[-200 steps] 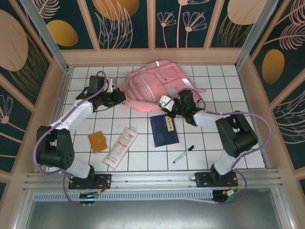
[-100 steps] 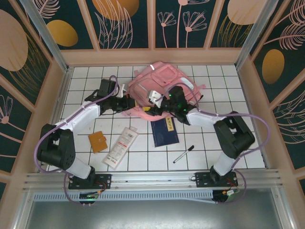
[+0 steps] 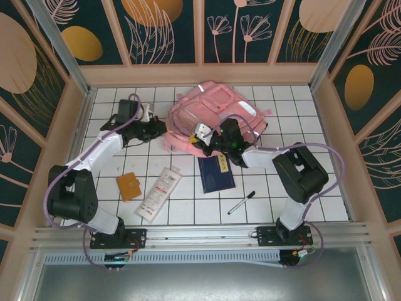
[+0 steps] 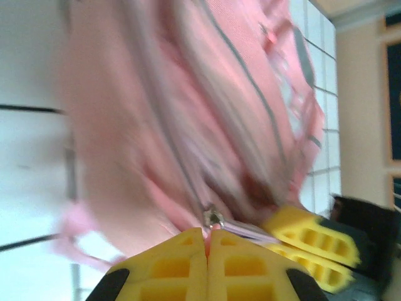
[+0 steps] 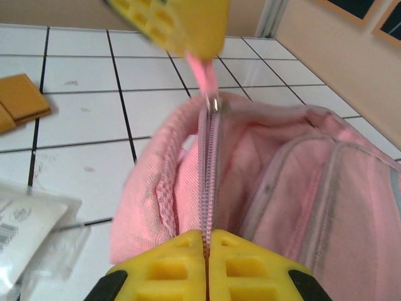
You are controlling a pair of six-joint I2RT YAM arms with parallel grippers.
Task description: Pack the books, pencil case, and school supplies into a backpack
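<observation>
Top external view puts the pink backpack (image 3: 213,113) between the 2 claws on the counter (image 3: 294,119), and the step in hand looks like unzipping. The left claw (image 4: 207,232) is pinched tight on the zipper pull (image 5: 202,72), and the right claw (image 5: 207,233), facing it, is clamped on the backpack's closed zip seam. Nothing is packed yet: the navy book (image 3: 216,170) lies just behind the right claw toward the bases, the pencil case (image 3: 158,193) and orange-brown square (image 3: 129,185) well behind the left claw, and 1 pen (image 3: 241,202) farther behind the right claw; next, I judge, the left claw must draw the pull away while the right braces the fabric.
</observation>
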